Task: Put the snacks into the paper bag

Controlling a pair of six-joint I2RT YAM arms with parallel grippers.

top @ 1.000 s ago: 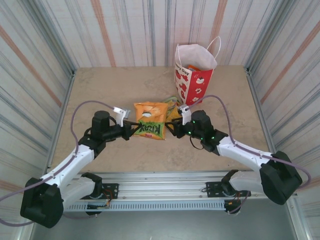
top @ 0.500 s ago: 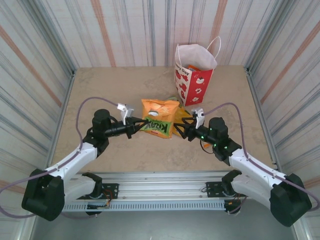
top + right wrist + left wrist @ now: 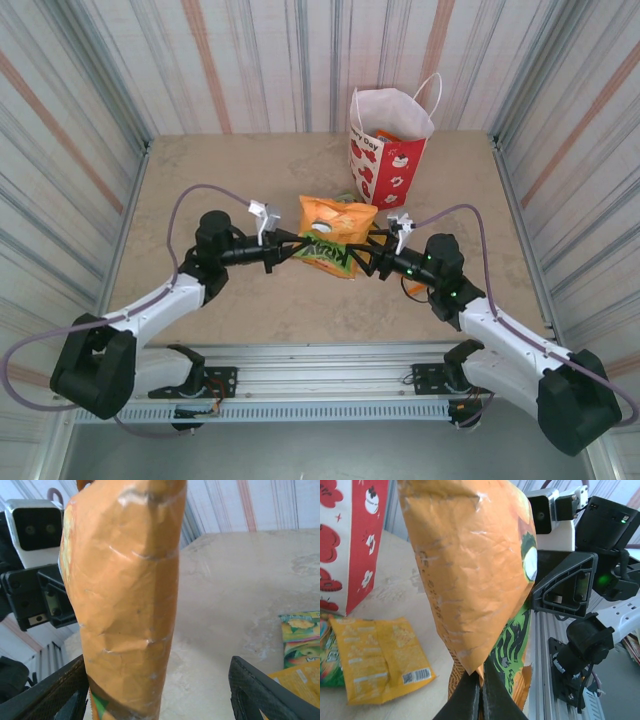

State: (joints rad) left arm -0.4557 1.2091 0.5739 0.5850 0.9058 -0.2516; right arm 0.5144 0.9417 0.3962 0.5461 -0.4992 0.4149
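Gripping orange snack (image 3: 470,575): left end effector (image 3: 481,684); right end effector (image 3: 373,260) prob. released, snack-obscured.

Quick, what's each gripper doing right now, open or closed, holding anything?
Left gripper: closed, pinching an edge of the orange snack packet.
Right gripper: open, fingers either side of that packet.

The top camera looks down from high above the orange packet (image 3: 338,235), a little to its near side, and takes in the whole table (image 3: 250,170). The left wrist camera sits very near the packet's left face, looking across it to the right — the right wrist camera sits just as near at the opposite face, looking left. All three views share this packet.
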